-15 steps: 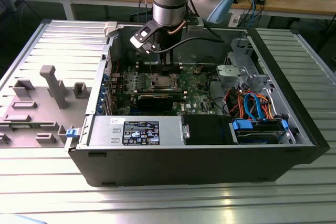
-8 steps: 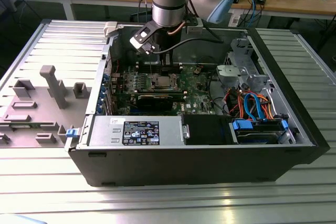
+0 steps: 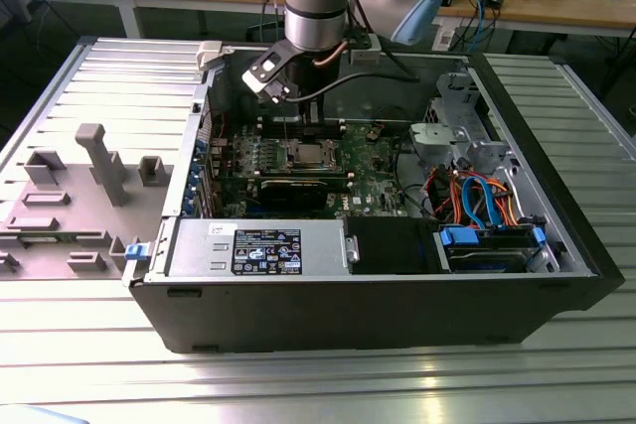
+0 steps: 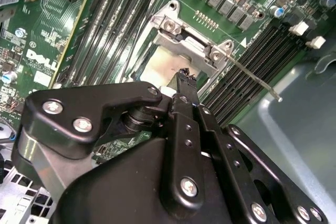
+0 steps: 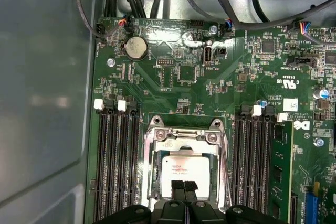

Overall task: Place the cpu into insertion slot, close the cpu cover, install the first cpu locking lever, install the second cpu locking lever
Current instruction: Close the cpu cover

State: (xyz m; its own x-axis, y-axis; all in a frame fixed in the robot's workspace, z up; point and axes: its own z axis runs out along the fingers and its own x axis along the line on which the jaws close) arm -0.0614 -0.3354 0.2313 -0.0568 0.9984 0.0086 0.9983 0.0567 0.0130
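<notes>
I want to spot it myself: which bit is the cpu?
Inside the open computer case, find the green motherboard. Between its two groups of long black memory slots sits a silver frame; the cpu is the flat, pale grey square in its window, not narrow or black.

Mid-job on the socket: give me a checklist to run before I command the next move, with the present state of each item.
1. cpu seated flat in the insertion slot: ok, seen in the first wrist view.
2. cpu cover down around the chip: ok, its frame appears to lie flat.
3. locking lever latched: not ok; in the second wrist view it juts out free over the memory slots.
4. gripper empty: ok, shut with nothing between the fingers.
5. Fingertips clear of the cpu: cannot tell; they hang right over it.
</notes>
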